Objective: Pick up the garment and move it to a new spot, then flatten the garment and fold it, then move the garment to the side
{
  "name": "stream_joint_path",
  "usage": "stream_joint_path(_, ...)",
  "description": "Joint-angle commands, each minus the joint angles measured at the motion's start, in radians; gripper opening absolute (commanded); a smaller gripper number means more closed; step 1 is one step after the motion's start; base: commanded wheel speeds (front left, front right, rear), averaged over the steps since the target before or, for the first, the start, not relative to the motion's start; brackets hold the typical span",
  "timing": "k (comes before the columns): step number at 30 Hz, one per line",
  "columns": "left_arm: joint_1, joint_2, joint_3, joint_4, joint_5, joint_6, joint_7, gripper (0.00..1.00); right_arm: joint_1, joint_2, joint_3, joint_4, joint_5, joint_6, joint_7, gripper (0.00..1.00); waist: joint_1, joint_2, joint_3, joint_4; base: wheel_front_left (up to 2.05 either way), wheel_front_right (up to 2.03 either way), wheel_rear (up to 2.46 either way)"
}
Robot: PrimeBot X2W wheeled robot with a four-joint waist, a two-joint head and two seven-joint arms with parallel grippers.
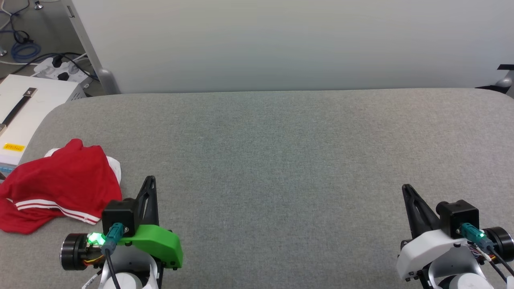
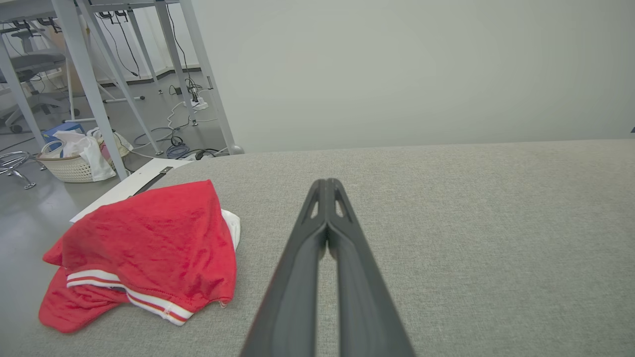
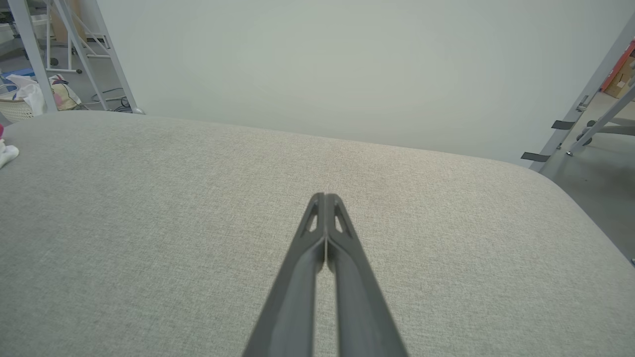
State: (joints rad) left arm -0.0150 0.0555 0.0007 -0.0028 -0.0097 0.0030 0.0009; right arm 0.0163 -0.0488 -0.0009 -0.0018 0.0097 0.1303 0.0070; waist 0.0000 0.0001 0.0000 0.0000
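One garment [image 1: 60, 180], bunched in a heap at lower left of head frame near the grey pad's [image 1: 281, 160] left edge; looks untouched, pickup not yet begun. Two grippers: left gripper [image 1: 150, 180] just beside the heap, right gripper [image 1: 406, 188] at lower right, well apart from it. Each has two fingers pressed together on nothing, likely a rest pose before reaching

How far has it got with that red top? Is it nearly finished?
Nothing looks done yet. The garment lies rumpled in a heap at the left edge of the table, neither flat nor neatly folded. Nothing is in hand: both pairs of jaws are shut and empty, clear of the cloth. Picking up, moving, flattening, folding and setting aside all seem left.
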Motion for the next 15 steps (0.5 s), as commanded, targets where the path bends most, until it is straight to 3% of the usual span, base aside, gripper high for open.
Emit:
stream_joint_path(1,0.015,-0.005,-0.001,0.003,0.01,-0.003,-0.001,0.0,-0.016,-0.001,0.001,0.002,-0.01,0.0,-0.007,0.0,0.0,-0.0001,0.0,0.0,0.0,0.0,0.0)
stream_joint_path(7,0.015,-0.005,-0.001,0.003,0.01,-0.003,-0.001,0.0,-0.016,-0.001,0.001,0.002,-0.01,0.0,-0.007,0.0,0.0,-0.0001,0.0,0.0,0.0,0.0,0.0)
stream_joint_path(8,0.0,0.0,0.0,0.0,0.0,0.0,0.0,1.0,0.0,0.0,0.0,0.0,0.0,0.0,0.0,1.0,0.0,-0.0001,0.0,0.0,0.0,0.0,0.0)
stream_joint_path(15,-0.004,0.0,-0.005,0.007,-0.006,0.0,-0.009,1.0,-0.001,0.0,-0.003,0.004,0.007,0.0,-0.008,1.0,0.0,-0.0001,0.0,0.0,0.0,0.0,0.0)
